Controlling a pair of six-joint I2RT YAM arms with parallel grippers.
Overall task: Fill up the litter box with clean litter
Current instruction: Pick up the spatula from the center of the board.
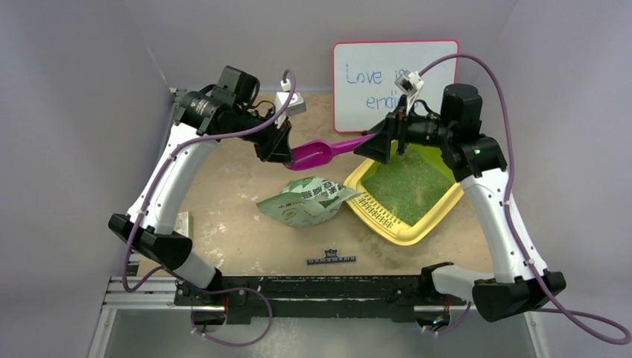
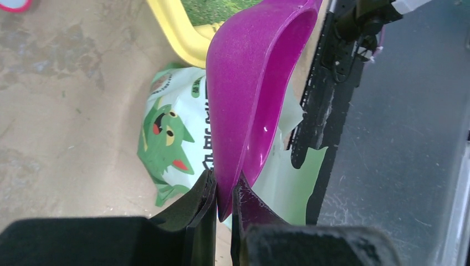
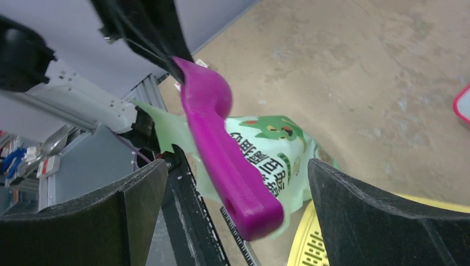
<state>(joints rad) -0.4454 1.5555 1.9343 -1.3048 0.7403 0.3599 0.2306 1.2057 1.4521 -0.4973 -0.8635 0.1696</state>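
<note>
Litter (image 1: 402, 185), grainy green, carpets yellow litter box (image 1: 407, 236).

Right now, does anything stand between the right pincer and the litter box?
Yes. The handle of the magenta scoop hangs between the fingers of the open right pincer, its bowl gripped by the left pincer. The litter box lies just below and beyond; nothing else visible is in the way.
</note>
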